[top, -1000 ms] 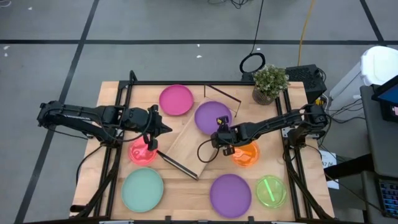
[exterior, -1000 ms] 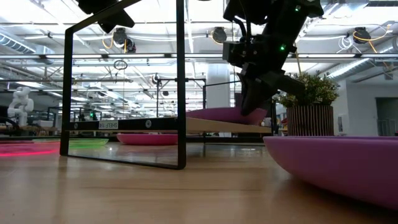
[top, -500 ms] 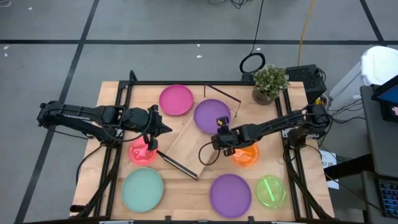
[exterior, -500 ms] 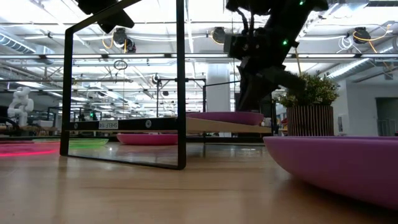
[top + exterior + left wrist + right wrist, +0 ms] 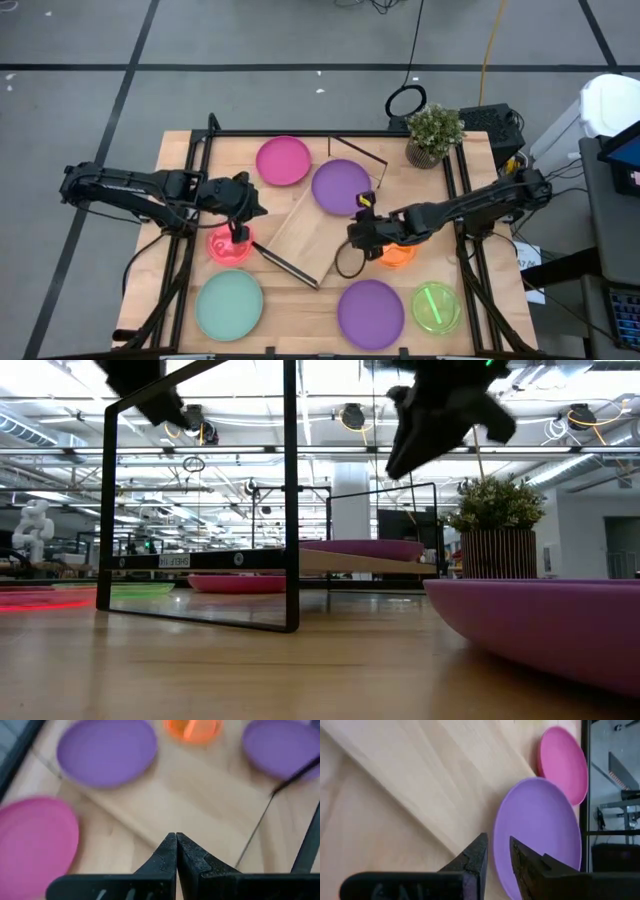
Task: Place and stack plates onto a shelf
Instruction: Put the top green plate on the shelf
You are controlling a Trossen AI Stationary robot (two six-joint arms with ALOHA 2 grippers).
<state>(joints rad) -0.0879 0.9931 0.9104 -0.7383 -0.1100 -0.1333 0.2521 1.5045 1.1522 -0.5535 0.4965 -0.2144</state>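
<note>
Purple plate [image 5: 341, 186] resting on shelf [image 5: 305, 229]; right gripper [image 5: 356, 231] slightly parted, empty, beside it; left gripper [image 5: 243, 232] closed over red plate [image 5: 228, 246]

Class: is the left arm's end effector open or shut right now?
Shut. In the left wrist view the left end effector has both fingers pressed together, nothing between them.

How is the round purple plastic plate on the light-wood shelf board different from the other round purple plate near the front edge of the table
The purple plate on the shelf rests on one end of the long light-wood shelf board, raised off the tabletop; the purple plate near the front edge lies directly on the table. The shelf plate sits beside the magenta plate; the front one lies between the mint green plate and the lime green plate. Both are round, opaque purple, similar in size, and untouched by either gripper.
</note>
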